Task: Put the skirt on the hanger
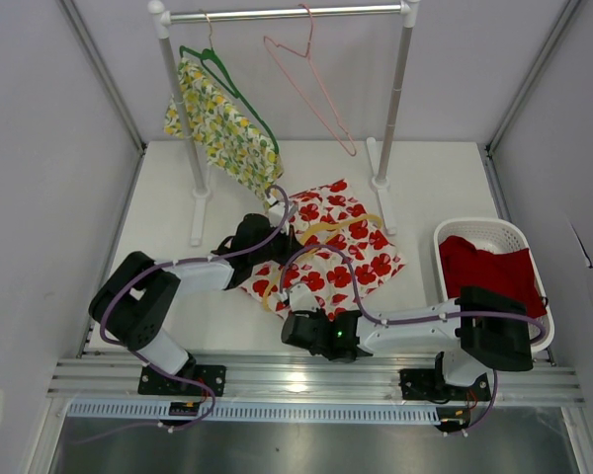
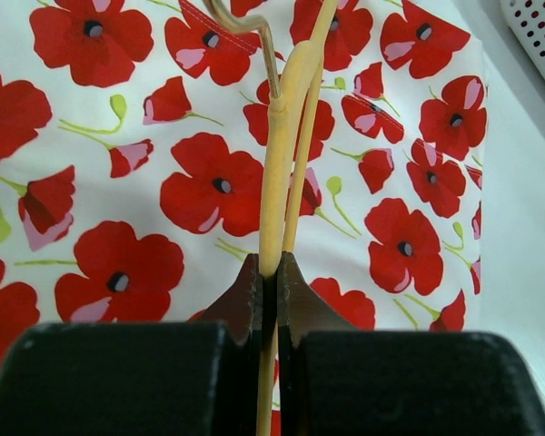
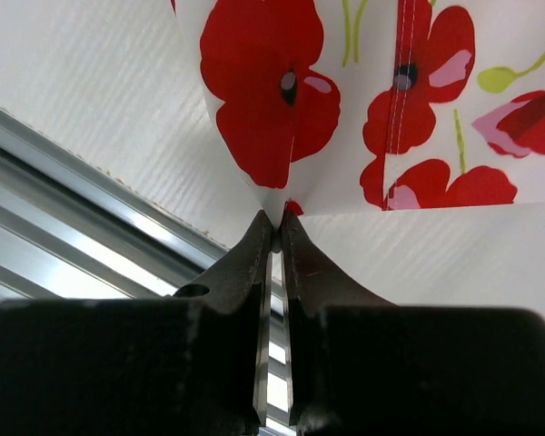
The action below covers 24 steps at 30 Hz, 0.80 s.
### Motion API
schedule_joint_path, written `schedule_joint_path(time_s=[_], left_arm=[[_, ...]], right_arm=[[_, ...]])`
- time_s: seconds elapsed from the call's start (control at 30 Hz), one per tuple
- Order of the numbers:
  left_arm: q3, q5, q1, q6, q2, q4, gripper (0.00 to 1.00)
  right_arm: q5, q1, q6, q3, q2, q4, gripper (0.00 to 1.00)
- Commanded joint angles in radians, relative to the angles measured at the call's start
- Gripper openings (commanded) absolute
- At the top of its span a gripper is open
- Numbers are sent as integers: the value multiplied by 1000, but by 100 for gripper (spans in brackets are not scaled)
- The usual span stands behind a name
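The white skirt with red poppies (image 1: 341,247) lies spread on the table's middle. A yellow hanger (image 1: 328,233) lies across it. My left gripper (image 1: 277,242) is shut on the hanger's thin yellow bar (image 2: 274,200) at the skirt's left side; the hanger's metal hook (image 2: 245,27) points away. My right gripper (image 1: 295,301) is shut on a corner of the skirt (image 3: 277,136) at its near edge, lifting the cloth into a pinched fold just above the table.
A clothes rack (image 1: 282,14) stands at the back with a green hanger carrying a lemon-print garment (image 1: 222,128) and an empty pink hanger (image 1: 311,84). A white basket (image 1: 455,232) with red cloth (image 1: 489,272) sits at the right. An aluminium rail (image 3: 64,191) runs along the near edge.
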Motion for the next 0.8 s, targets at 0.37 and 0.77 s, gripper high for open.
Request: schedule_joint_path(time_s=[0.37, 0.77], left_arm=[[9, -117, 24, 13, 21, -63, 0], [-183, -69, 23, -18, -63, 100, 0]], right_arm=[[-21, 70, 54, -1, 3, -19, 6], [-94, -212, -67, 111, -259, -166, 83]])
